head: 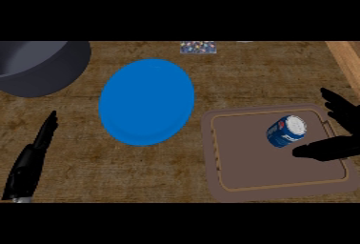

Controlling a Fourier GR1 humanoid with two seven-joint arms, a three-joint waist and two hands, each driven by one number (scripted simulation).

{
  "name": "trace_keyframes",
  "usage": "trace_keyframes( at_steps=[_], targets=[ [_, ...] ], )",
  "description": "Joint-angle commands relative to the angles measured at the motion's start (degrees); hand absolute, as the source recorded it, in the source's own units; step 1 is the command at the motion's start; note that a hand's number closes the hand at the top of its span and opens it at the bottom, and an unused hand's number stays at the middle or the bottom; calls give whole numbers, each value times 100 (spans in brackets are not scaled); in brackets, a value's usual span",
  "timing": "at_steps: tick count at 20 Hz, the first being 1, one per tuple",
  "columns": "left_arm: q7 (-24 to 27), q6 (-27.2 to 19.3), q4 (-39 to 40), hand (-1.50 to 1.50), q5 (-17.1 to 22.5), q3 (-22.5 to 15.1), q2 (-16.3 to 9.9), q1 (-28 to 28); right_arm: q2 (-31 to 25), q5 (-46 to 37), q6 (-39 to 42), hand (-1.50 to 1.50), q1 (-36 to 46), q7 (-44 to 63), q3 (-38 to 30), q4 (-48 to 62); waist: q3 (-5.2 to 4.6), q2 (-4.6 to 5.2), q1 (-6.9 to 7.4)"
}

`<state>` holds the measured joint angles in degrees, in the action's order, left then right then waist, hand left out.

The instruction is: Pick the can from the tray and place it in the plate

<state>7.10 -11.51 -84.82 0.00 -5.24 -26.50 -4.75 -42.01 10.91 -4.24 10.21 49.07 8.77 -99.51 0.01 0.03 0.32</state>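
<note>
Wooden surface (70, 143) carries it all; right hand (336, 128) spreads its fingers (330, 97) wide, thumb just beside the blue can (287, 131), which stands upright in the brown tray (232, 157). Blue plate (146, 101) sits left of the tray; left hand (32, 159) rests, fingers straight

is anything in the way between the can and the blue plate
Nothing visible stands between them. The can stands in the brown tray, with the right hand open around it. Toward the blue plate there is only the tray's low rim and bare counter.
</note>
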Motion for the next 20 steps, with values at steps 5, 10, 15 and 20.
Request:
trace_keyframes(
  at_steps=[5,10,15,20],
  targets=[
    [184,198,574,0,-351,315,283,340,715,-527,586,-150,172,-225,-161,702,-2,0,-30],
    [-148,487,-150,0,-394,523,222,-12,1189,-930,636,-150,166,-169,-283,633,0,-7,-12],
    [145,640,201,0,-556,731,510,93,1388,-1203,1142,-150,-33,-449,-557,772,-1,-6,-25],
    [121,711,-152,0,-612,791,571,-247,1789,-1378,918,150,209,-690,-664,843,-1,-9,-12]
  ],
)
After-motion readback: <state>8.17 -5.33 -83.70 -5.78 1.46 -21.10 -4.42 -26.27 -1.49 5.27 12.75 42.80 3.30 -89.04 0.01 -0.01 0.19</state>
